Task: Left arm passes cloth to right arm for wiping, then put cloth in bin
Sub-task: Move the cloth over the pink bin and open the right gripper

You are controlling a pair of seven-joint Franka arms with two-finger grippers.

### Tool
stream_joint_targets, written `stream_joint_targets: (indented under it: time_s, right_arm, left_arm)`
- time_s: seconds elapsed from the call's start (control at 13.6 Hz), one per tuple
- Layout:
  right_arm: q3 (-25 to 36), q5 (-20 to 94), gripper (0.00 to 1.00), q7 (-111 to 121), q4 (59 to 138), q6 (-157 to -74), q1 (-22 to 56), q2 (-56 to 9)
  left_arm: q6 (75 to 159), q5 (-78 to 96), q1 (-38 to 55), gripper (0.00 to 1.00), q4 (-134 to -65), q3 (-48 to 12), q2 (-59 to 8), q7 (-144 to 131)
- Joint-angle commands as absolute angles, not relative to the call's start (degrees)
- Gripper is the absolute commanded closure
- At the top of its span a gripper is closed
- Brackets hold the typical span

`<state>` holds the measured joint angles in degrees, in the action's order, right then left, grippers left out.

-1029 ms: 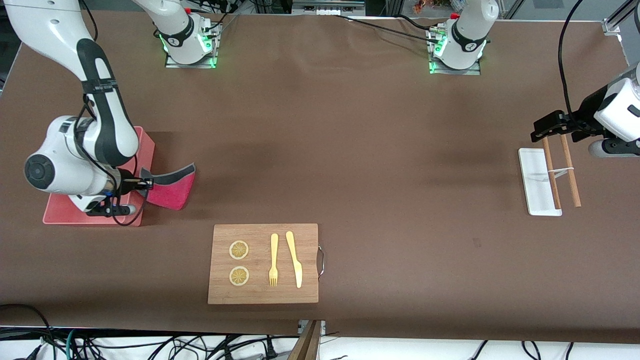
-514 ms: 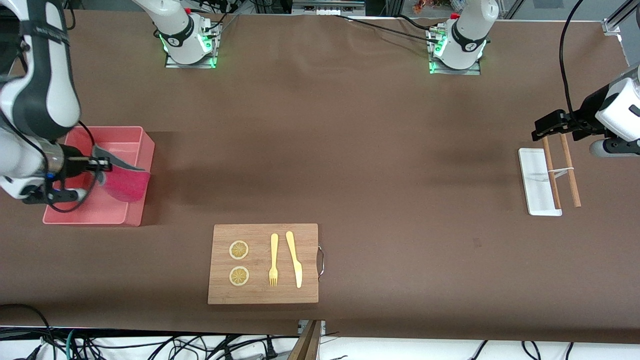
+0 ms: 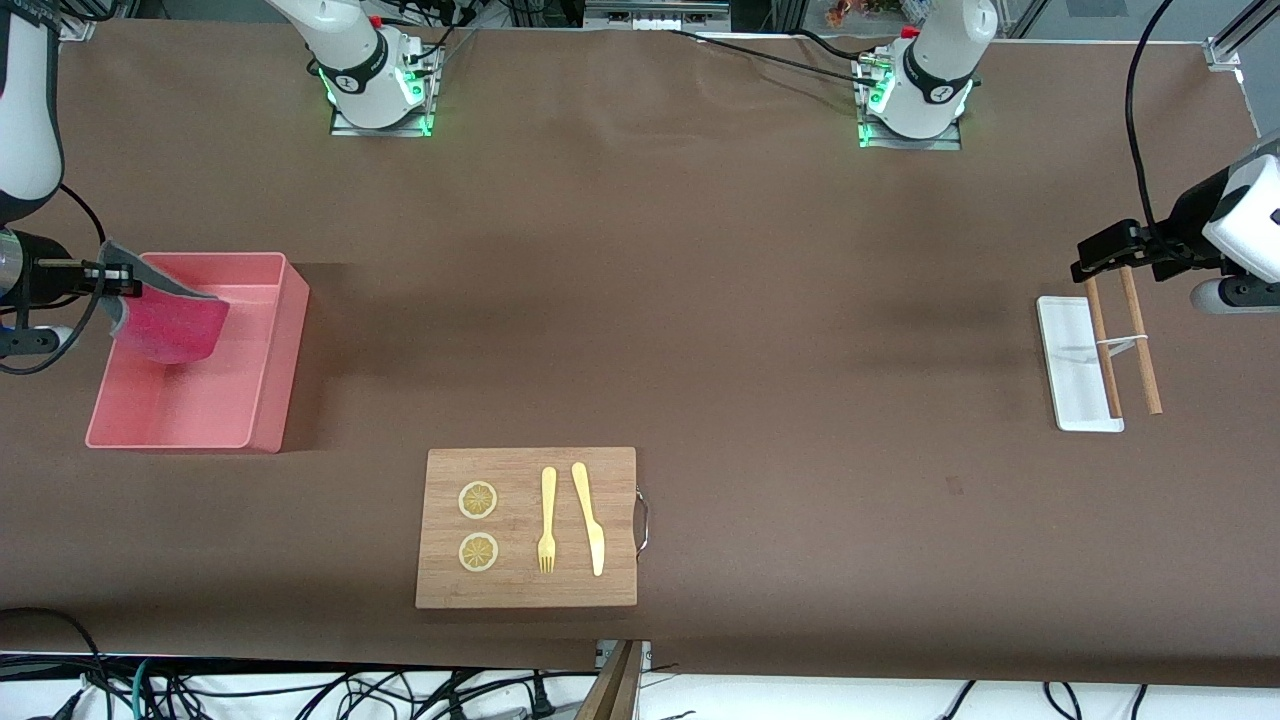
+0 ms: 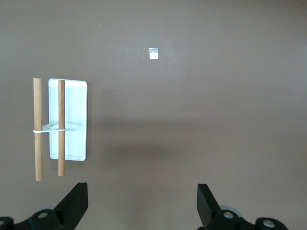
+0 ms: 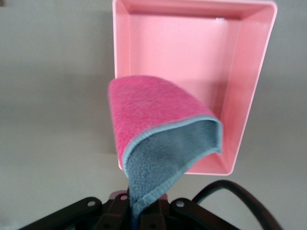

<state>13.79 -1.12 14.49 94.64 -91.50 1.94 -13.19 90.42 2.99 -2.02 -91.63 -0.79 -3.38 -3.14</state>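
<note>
Cloth [image 3: 170,322] hangs pinched in the right gripper [image 3: 118,280], magenta face out and grey reverse showing along the curled edge, over the bin [image 3: 268,352]. Taking the bin as the landmark, the right gripper sits above the rim that lies toward the right arm's end of the counter [image 3: 700,300], and the fabric droops inward from there, over the part of the bin's floor farther from the front camera. From the right wrist view the cloth [image 5: 163,129] folds over itself like a hood, and part of it seems to overhang the bin [image 5: 249,62] wall rather than the open floor.

So the drop looks close, and placement is what matters. I would want the right gripper carried further in over the bin's middle before it lets go, so the whole floppy sheet falls inside the walls and no corner is left draped on the rim. Lowering it a little first should help the cloth settle instead of sliding off an edge.

Well away from the bin, at the left arm's end of the counter, the left gripper [image 3: 1108,252] waits with its fingers spread and empty, hovering over the wooden sticks [image 3: 1120,340] and the small white tray [image 3: 1066,370]. A cutting board [image 3: 527,527] lies nearer the front camera than the bin, out of the way.
</note>
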Motion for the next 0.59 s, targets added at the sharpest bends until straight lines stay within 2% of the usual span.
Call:
stream_joint_targets:
  time_s: [0.0,0.51]
  right_arm:
    - [13.27,-2.11,0.00,14.68,96.24,-92.37,1.93,-12.04]
    - [10.90,-1.32,0.00,14.50,93.96,-92.29,2.02,-6.34]
  left_arm:
    - [88.86,2.90,-2.29,0.00,-90.09,-0.88,-3.78,-2.72]
    - [87.80,2.81,-2.20,0.00,-90.09,-0.97,-3.87,-2.72]
